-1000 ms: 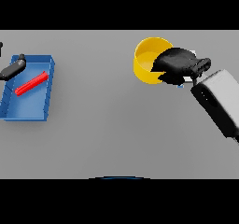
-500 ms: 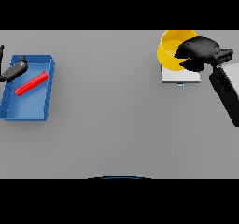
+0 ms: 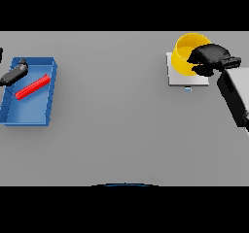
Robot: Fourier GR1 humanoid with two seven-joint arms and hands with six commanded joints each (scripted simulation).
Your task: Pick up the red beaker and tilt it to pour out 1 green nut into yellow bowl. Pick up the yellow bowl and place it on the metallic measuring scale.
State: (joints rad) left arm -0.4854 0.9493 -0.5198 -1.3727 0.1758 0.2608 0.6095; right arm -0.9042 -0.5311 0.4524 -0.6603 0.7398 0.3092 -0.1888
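Observation:
The yellow bowl [image 3: 186, 52] rests on the pale metallic scale [image 3: 176, 74] at the far right of the table. My right hand [image 3: 210, 57] is at the bowl's right rim, its dark fingers curled over the edge. At the far left, the red beaker [image 3: 33, 87] lies on its side inside the blue tray [image 3: 29, 116]. My left hand [image 3: 13, 74] hangs over the tray's upper left corner, its fingers straight. No green nut shows.
The right forearm [image 3: 235, 97] slants in from the right edge, just right of the scale. A small blue mark [image 3: 188, 89] sits at the scale's front edge.
My right hand has carried the yellow bowl to the right and away from me, onto the scale, then sunk a little. The left hand and tray have not moved.

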